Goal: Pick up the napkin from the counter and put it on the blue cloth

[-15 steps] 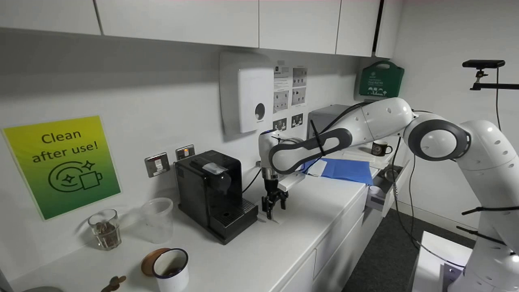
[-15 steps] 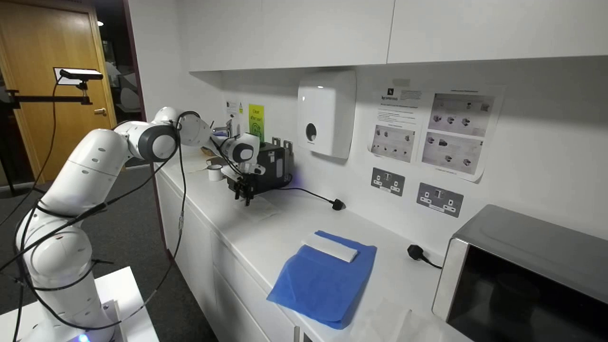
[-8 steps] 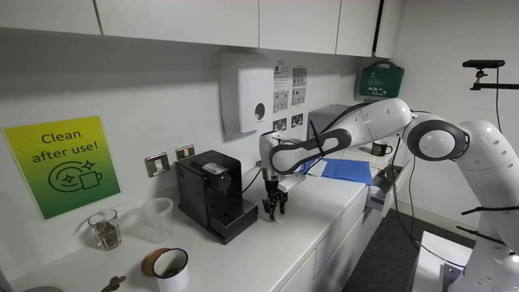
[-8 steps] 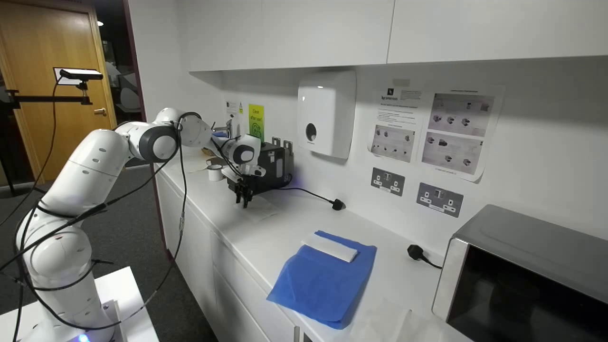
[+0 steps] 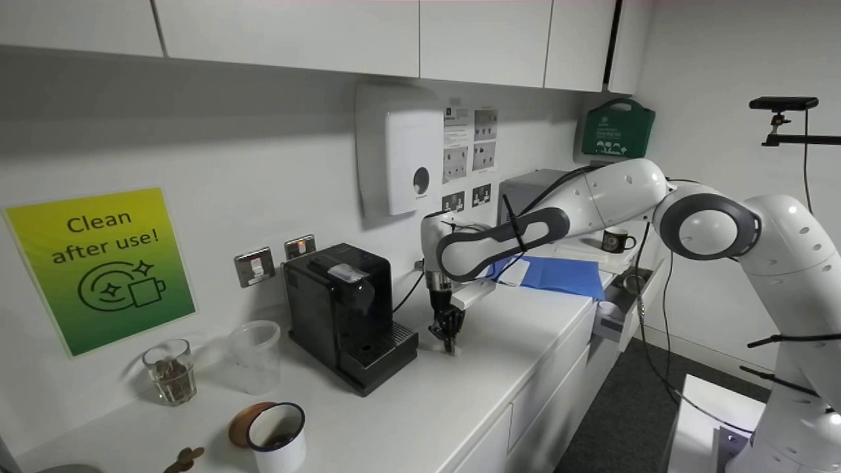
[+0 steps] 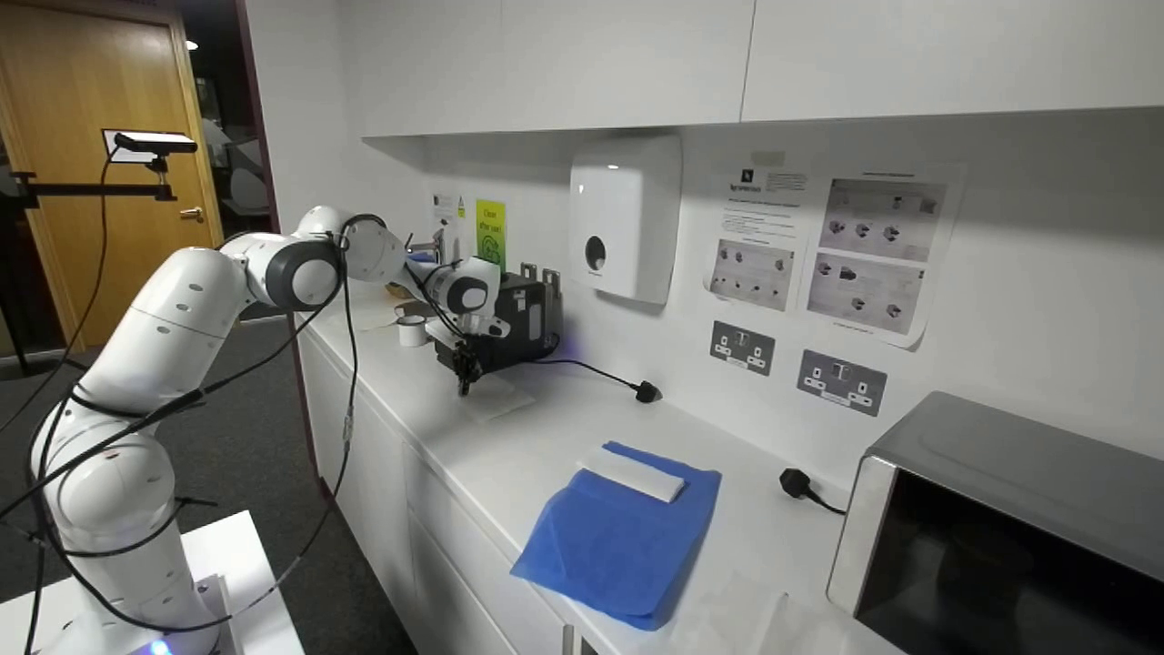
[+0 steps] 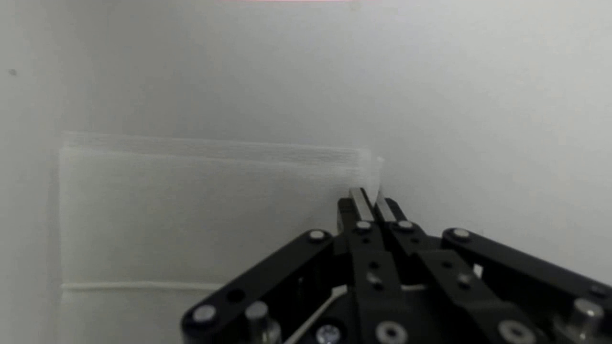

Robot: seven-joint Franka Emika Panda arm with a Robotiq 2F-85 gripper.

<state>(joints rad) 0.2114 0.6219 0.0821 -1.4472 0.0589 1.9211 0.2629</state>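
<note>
The napkin [image 7: 191,215], thin, whitish and folded, lies on the white counter [image 5: 407,420] beside the coffee machine. In the wrist view my gripper [image 7: 371,197] has its fingers drawn together at the napkin's right edge, and a small raised fold runs in between them. The rest of the sheet spreads flat to the left, partly covered by the finger links. In both exterior views the gripper [image 5: 451,351] points straight down with its tips at counter height. The blue cloth [image 6: 618,546] lies flat farther along the counter, a white folded piece [image 6: 632,473] on top.
The black coffee machine [image 5: 348,315] stands close beside the gripper. A clear plastic cup [image 5: 255,358], a glass [image 5: 171,374] and a white mug [image 5: 279,440] are beyond it. Past the blue cloth is a microwave [image 6: 1000,528]. A black plug [image 6: 647,392] with its cable lies along the wall.
The gripper's fingers have gone from wide apart to together, pinching the napkin's edge. The hand has shifted very slightly; the blue cloth has stayed put.
</note>
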